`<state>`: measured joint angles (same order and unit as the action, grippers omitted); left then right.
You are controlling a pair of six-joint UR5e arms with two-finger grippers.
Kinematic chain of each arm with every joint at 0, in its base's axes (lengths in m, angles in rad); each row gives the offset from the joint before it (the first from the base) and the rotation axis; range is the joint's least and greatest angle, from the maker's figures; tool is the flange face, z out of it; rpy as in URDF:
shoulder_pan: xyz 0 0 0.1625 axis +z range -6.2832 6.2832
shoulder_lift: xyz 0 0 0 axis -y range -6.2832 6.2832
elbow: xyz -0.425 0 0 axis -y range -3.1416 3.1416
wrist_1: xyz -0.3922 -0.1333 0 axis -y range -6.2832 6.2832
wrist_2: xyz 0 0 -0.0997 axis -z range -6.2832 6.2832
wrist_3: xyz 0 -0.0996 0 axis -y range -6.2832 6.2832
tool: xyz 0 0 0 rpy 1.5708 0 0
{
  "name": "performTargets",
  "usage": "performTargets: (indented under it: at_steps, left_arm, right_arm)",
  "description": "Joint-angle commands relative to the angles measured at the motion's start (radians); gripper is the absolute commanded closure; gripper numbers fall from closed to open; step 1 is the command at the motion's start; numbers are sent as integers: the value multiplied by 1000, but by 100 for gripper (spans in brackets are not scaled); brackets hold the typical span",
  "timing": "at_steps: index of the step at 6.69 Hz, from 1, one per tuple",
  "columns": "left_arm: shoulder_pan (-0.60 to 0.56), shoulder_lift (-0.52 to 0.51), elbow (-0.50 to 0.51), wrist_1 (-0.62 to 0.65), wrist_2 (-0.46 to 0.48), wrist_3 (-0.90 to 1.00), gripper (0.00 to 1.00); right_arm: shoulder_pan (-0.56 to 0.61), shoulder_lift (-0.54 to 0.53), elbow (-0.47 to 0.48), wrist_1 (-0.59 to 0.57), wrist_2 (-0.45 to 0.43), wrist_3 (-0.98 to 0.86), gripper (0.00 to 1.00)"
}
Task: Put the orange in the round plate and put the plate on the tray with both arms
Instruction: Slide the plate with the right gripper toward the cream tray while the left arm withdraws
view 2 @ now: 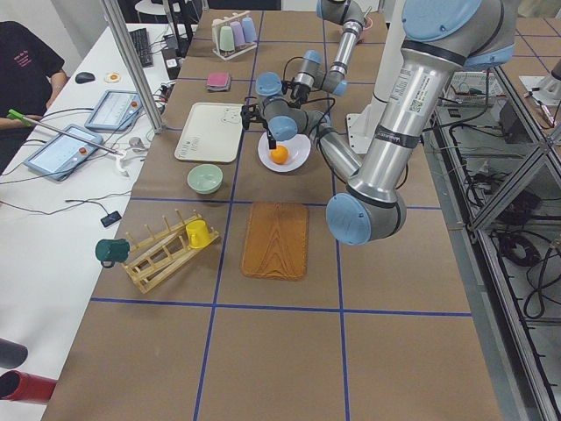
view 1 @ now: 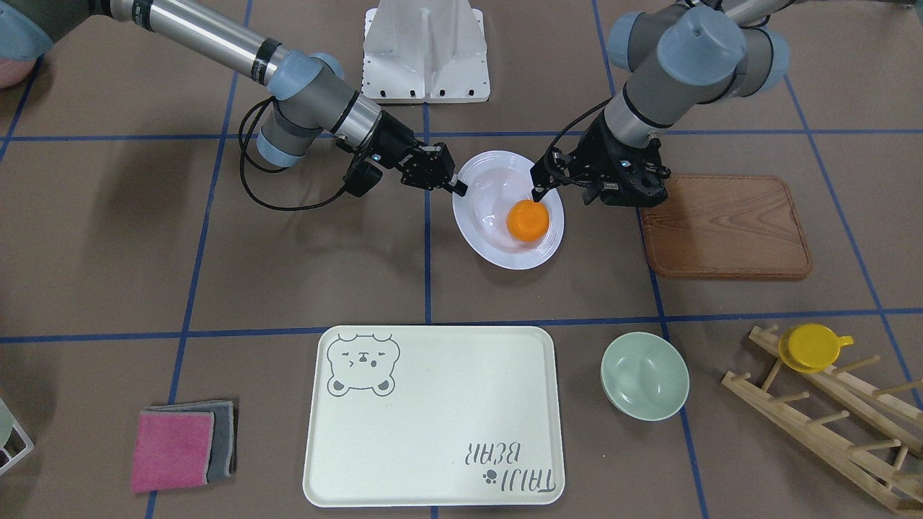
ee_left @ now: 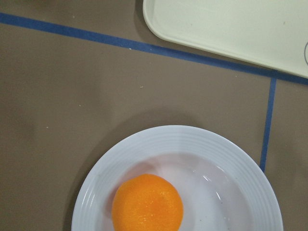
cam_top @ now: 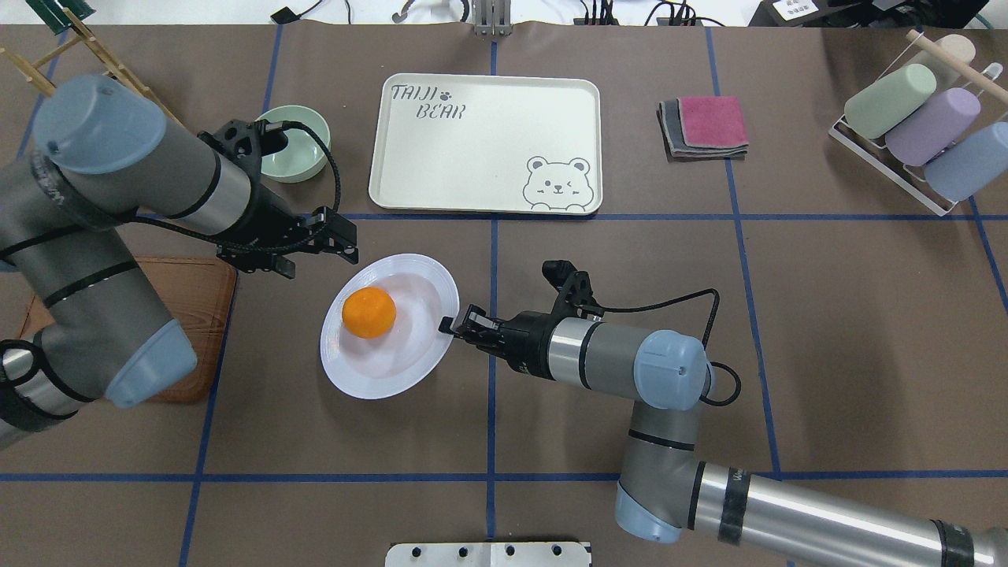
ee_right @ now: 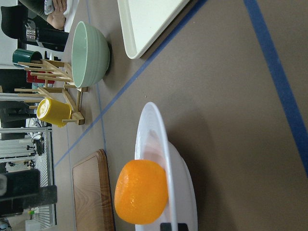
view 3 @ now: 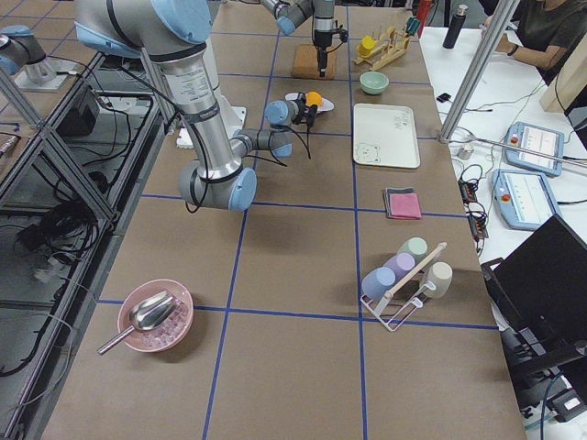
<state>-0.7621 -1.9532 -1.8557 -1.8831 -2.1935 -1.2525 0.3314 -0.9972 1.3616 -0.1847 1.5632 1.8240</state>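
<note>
Since the orange (cam_top: 368, 313) already sits in the sunken middle of the round plate (cam_top: 378, 379), centre-left of the overhead frame, what's left is the two-arm carry to the tray (cam_top: 472, 157) at top centre. The right gripper (cam_top: 447, 324) has its tips at the plate's right rim, and the left gripper (cam_top: 346, 246) is just off the upper-left rim. The right one is pinched on the rim, and the left one is open and empty. The plate looks glossy, stiff and breakable, so the ridged rim on opposite sides is where to grab. It needs keeping level or the orange rolls. The brown table (cam_top: 630, 260) has blue tape lines. A green bowl (cam_top: 295, 153) sits just left of the tray, and a wooden board (cam_top: 205, 315) is at the left edge.
</note>
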Motion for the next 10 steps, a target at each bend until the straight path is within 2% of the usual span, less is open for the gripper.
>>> performTargets:
  at_steps: [1,2,3,4,5,6,7,9,10]
  left_arm:
    - [-67,94,-59,2,-9,138,4]
    - [-98,130,-60,2,-9,219,4]
    - [-115,146,-59,2,-9,260,4]
    - [-140,169,-57,2,-9,310,4]
    - [-160,190,-57,2,-3,365,4]
    - [-172,192,-50,2,0,399,4]
    - [-175,192,-46,2,0,409,4]
    - [-177,192,-43,2,1,410,4]
    - [-180,192,-42,2,1,410,4]
  right_arm:
    - [3,2,10,54,-44,41,88]
    - [24,2,11,129,-75,125,89]
    - [43,3,11,149,-81,145,89]
    - [75,15,10,149,-92,165,89]
    - [107,38,-4,140,-162,207,89]
    - [147,87,-75,117,-210,210,90]
    - [173,133,-137,28,-277,210,90]
    - [183,158,-171,-135,-394,275,90]
    - [183,181,-173,-250,-419,299,90]
